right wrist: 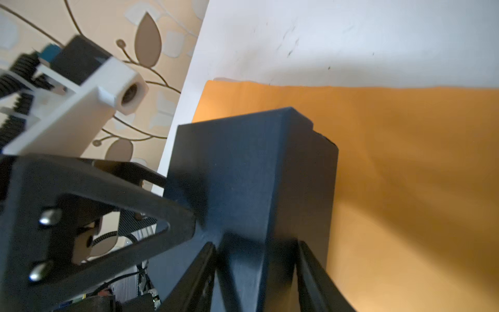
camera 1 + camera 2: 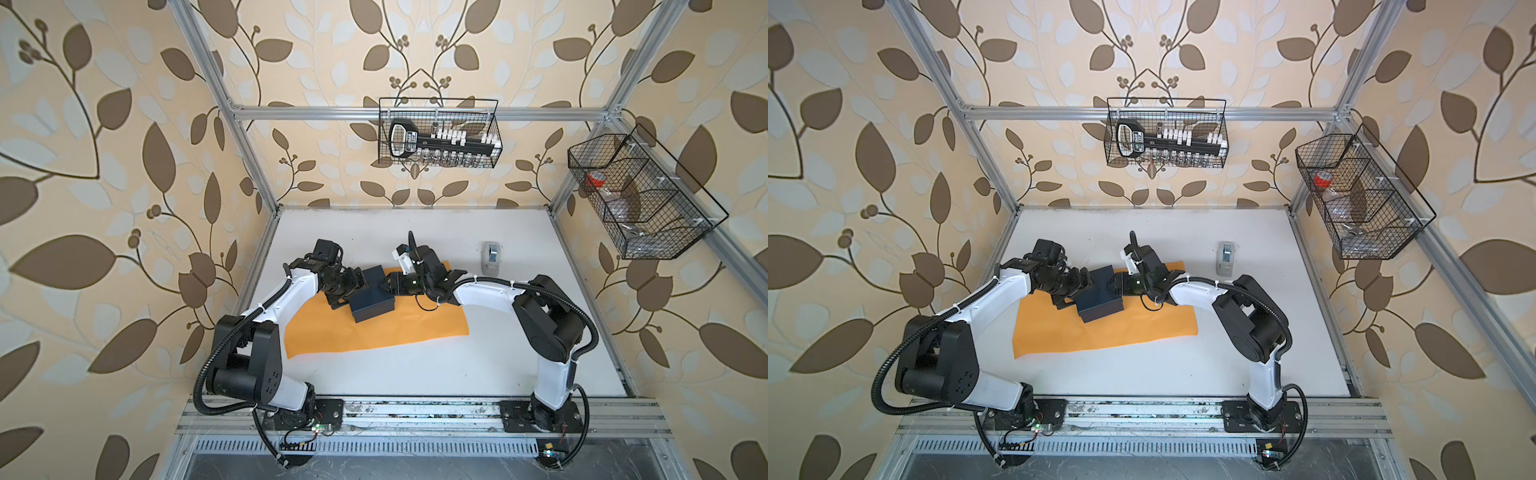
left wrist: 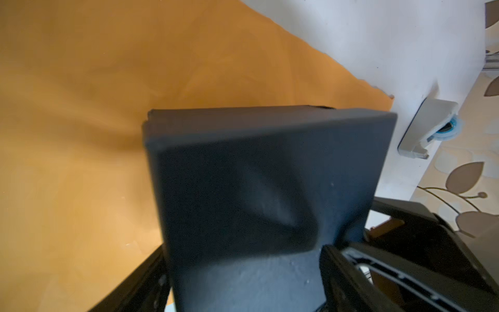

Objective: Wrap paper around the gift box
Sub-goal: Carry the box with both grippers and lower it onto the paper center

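The dark gift box (image 2: pixel 372 305) (image 2: pixel 1100 305) rests tilted on the orange paper (image 2: pixel 374 334) (image 2: pixel 1100 332), which lies flat on the white table. My left gripper (image 2: pixel 353 291) (image 3: pixel 243 247) straddles the box's left end with its jaws wide. In the left wrist view both fingers lie against the box's (image 3: pixel 256 175) sides and no gap shows. My right gripper (image 2: pixel 386 286) (image 1: pixel 256 243) comes from the right and is shut on a raised corner edge of the box (image 1: pixel 243 175). Paper (image 3: pixel 81 108) (image 1: pixel 405 162) spreads beneath the box.
A grey-white tape dispenser (image 2: pixel 491 257) (image 3: pixel 429 127) stands on the table right of the paper. Wire baskets hang on the back wall (image 2: pixel 440 133) and on the right wall (image 2: pixel 640 195). Aluminium frame posts edge the table.
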Controlling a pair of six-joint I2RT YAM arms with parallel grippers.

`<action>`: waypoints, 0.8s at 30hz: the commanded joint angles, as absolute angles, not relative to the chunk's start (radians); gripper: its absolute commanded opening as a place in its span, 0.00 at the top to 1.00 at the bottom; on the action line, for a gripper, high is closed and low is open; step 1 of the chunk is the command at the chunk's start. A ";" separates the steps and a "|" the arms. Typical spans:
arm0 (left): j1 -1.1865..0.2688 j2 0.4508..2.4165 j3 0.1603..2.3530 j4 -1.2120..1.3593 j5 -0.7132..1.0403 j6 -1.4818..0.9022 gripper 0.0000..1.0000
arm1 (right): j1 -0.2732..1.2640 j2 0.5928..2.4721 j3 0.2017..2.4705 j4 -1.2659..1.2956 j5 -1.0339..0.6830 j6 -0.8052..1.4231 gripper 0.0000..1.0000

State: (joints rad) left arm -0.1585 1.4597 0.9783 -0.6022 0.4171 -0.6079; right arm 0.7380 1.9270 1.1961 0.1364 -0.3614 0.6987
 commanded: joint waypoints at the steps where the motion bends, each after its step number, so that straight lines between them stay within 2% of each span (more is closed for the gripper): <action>1: -0.181 1.430 0.985 -0.520 0.476 -0.603 0.16 | 0.778 1.896 1.154 0.197 -0.391 0.706 0.52; 24: -0.198 1.382 0.916 -0.505 0.497 -0.643 0.15 | 0.782 1.827 1.081 0.206 -0.361 0.711 0.52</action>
State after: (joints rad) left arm -0.1753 1.4296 0.9180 -0.5343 0.4229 -0.6220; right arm 0.7601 1.8690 1.0863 0.1684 -0.3389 0.7063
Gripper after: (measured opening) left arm 0.847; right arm 0.482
